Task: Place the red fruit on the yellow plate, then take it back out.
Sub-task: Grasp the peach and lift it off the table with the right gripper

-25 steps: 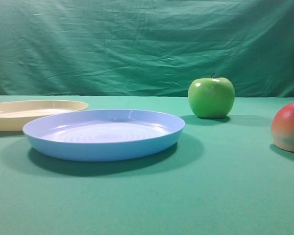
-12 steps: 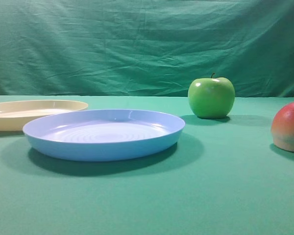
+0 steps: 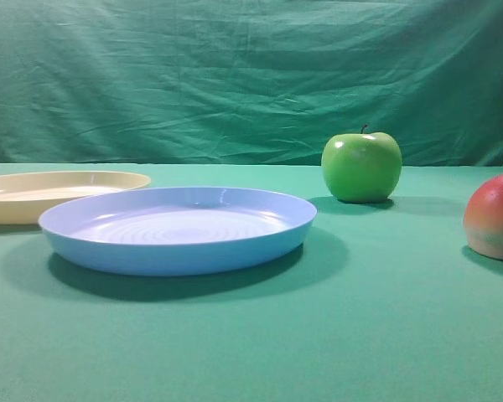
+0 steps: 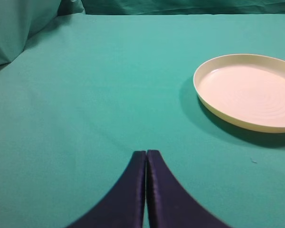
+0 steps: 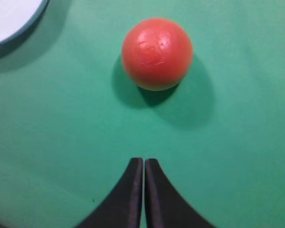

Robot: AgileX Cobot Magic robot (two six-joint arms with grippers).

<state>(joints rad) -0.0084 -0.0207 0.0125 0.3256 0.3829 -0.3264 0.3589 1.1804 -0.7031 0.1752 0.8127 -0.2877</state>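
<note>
The red fruit (image 3: 495, 218) sits on the green cloth at the right edge of the exterior view, red on top and pale at the base. In the right wrist view the red fruit (image 5: 156, 53) lies straight ahead of my right gripper (image 5: 143, 160), well apart from it. That gripper's dark jaws stand together with only a hairline slit and nothing between them. The yellow plate (image 3: 59, 188) lies empty at the far left. In the left wrist view the yellow plate (image 4: 213, 107) is ahead and to the right of my left gripper (image 4: 146, 152), which is shut and empty.
A light blue plate (image 3: 176, 251) with ridged rings lies between the yellow plate and the fruit; its edge (image 5: 9, 16) shows at the top left of the right wrist view. A shiny green apple (image 3: 361, 167) stands behind. A green curtain backs the table.
</note>
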